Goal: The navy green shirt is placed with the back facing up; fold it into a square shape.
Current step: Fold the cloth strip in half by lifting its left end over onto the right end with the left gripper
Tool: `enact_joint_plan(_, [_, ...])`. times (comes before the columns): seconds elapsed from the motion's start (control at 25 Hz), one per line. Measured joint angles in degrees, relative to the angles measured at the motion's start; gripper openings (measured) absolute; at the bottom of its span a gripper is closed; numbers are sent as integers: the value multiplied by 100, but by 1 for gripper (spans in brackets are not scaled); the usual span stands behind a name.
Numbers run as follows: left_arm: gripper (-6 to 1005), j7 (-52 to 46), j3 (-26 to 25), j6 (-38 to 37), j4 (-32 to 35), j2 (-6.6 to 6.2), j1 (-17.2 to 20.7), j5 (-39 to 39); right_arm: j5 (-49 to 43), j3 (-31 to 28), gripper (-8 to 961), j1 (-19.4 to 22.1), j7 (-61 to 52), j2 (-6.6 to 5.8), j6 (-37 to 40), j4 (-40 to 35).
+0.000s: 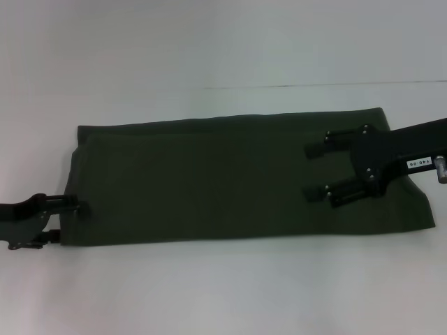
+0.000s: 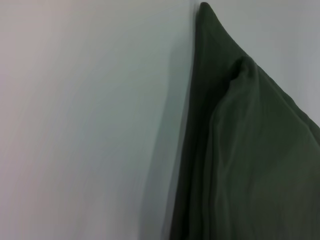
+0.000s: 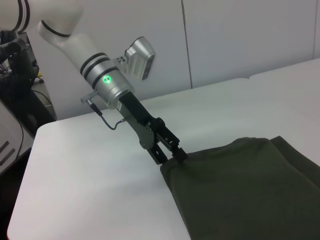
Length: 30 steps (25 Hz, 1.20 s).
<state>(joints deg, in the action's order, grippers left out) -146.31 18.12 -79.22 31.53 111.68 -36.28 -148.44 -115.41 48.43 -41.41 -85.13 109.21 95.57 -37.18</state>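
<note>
The navy green shirt (image 1: 209, 181) lies flat on the white table as a long band running left to right, plain side up. My left gripper (image 1: 70, 222) sits at the band's left end, near its front corner. Its fingers stand apart, one tip on the cloth and the other just off the edge. The right wrist view shows that left gripper (image 3: 172, 156) touching the shirt (image 3: 250, 190) at its corner. My right gripper (image 1: 311, 171) hovers open over the band's right part, fingers pointing left. In the left wrist view, only the shirt (image 2: 260, 165) with its layered edge and the white tabletop show.
A seam (image 1: 314, 85) crosses the white table (image 1: 223, 293) behind the shirt. Bare tabletop surrounds the cloth on every side. In the right wrist view, dark equipment (image 3: 15, 75) stands beyond the table's far end and wall panels (image 3: 240, 35) stand behind it.
</note>
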Motion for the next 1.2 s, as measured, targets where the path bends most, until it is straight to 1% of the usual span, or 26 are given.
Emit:
enact_joint_plan(0.32, [885, -54, 7, 88, -104, -2, -38, 0, 1, 0, 928, -9, 16, 16, 5, -65])
enact_joint_plan(0.52, [885, -58, 48, 103, -213, 3, -128, 0, 1, 1, 928, -8, 23, 15, 24, -77])
enact_joint_plan(0.8, [886, -88, 118, 106, -218, -1, -191, 1, 1, 17, 927, -8, 23, 13, 151, -131])
enact_joint_plan(1.2, [886, -130, 236, 330, -214, -7, -194, -14, 1, 27, 928, 4, 23, 28, 164, -131])
